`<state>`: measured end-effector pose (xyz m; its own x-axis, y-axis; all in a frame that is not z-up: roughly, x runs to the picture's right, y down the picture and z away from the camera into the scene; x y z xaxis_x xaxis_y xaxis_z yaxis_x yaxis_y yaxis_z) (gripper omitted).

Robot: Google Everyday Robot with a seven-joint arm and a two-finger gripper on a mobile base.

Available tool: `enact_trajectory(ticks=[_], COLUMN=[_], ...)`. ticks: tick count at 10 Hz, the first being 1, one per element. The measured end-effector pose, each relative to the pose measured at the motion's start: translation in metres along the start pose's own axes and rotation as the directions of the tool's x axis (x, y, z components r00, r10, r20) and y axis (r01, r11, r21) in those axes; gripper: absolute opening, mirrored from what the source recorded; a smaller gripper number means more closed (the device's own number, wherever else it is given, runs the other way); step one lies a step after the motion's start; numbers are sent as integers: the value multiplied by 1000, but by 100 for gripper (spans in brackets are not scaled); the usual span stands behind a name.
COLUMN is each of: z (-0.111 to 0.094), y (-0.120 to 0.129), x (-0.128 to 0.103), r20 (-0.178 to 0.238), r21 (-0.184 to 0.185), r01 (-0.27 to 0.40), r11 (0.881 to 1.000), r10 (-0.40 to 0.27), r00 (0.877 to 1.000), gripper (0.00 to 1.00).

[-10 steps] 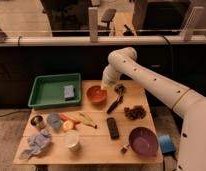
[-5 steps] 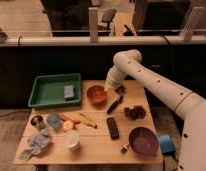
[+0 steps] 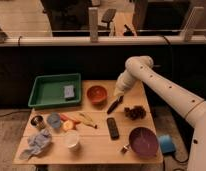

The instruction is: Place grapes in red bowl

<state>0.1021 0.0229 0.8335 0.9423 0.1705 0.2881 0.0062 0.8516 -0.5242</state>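
Note:
The grapes [image 3: 136, 112], a dark reddish-purple bunch, lie on the wooden table right of centre. The red bowl [image 3: 97, 94] stands at the table's back middle, and its inside looks bare. My gripper [image 3: 115, 106] hangs from the white arm, low over the table. It is between the red bowl and the grapes, just left of the grapes and right of the bowl. It does not hold the grapes.
A purple bowl [image 3: 143, 141] stands front right. A green tray [image 3: 48, 92] with a grey-blue sponge [image 3: 69, 91] is back left. A black remote [image 3: 112, 128], banana [image 3: 88, 120], white cup [image 3: 72, 140], can [image 3: 37, 121] and crumpled cloth [image 3: 37, 142] lie across the front.
My gripper has sunk a little toward the table between the red bowl and the grapes. The grapes and the bowls have not moved.

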Motion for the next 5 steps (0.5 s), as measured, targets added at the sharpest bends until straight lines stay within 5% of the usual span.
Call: enact_trajectory(ticks=[5], z=[11], y=[9], x=[45], r20=[-54], r21=[-37], r01=[-17], r11=[999], r10=[15], r00=[998], gripper=[80])
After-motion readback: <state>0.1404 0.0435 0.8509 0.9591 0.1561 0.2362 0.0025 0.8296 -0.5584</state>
